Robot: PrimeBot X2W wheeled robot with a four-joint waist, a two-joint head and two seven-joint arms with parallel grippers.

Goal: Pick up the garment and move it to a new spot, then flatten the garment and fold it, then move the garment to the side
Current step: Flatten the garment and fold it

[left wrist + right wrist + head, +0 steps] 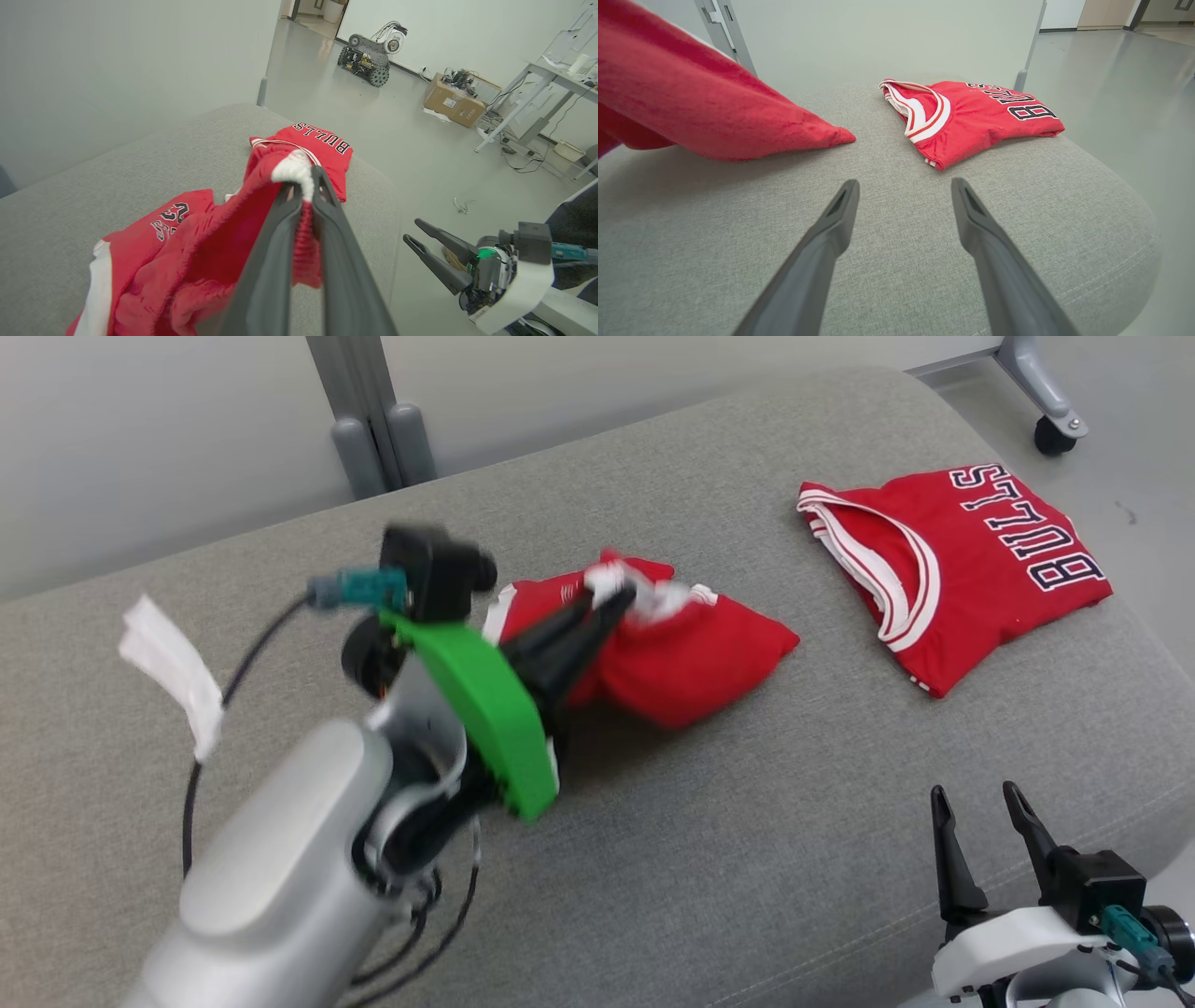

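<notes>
Grey upholstered surface (pixel 747 859) with rounded corners, set before a plain pale wall (pixel 140 448). Behind it, a grey metal post (pixel 359 392); off the far right corner, a black caster (pixel 1055 434) under a grey frame leg. Beyond, glossy grey floor (pixel 397 126) catching soft, even light. Farther back: a small wheeled rover (pixel 371 56), a cardboard box (pixel 453 100) amid cables, a white table (pixel 556 77), an open doorway (pixel 313 9).
</notes>
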